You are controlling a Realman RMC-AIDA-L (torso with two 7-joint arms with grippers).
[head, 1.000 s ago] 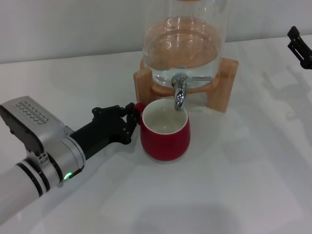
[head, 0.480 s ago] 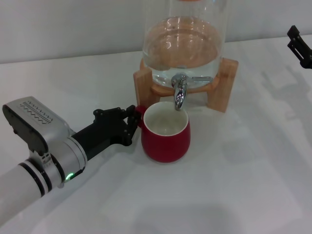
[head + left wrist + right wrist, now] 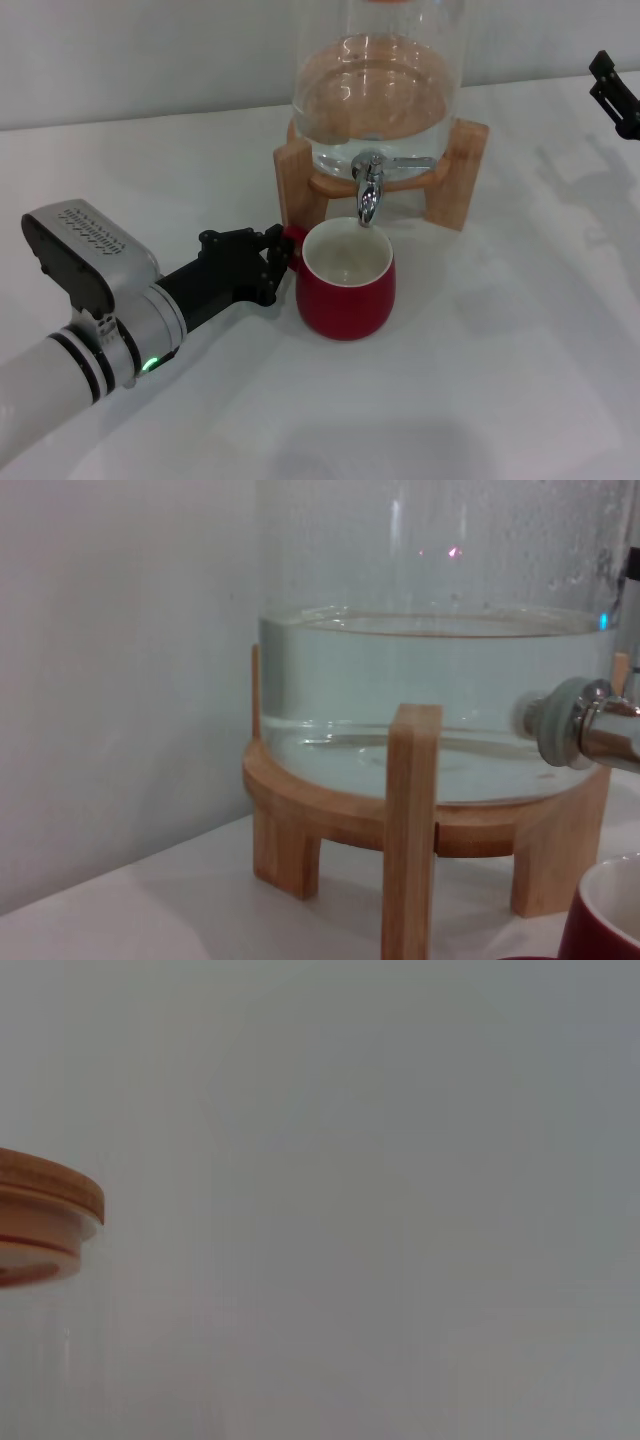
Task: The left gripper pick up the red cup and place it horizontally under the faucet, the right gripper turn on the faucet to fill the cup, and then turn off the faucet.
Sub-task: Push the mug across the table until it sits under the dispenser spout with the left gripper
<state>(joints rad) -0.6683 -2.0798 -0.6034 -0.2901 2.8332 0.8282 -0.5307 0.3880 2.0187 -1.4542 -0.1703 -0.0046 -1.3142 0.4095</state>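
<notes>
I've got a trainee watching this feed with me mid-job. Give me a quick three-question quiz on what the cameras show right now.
1. True or false: the red cup stands upright on the table.
2. Which part of the cup is the left gripper holding? A) the far rim B) the handle C) the base
3. Fill in: the right gripper sits at the far ____ edge of the head view, away from the faucet.

Key:
1. True. Its open mouth faces up, with the spout above its far rim.
2. B. The fingers close on the small loop handle.
3. Right.
</notes>
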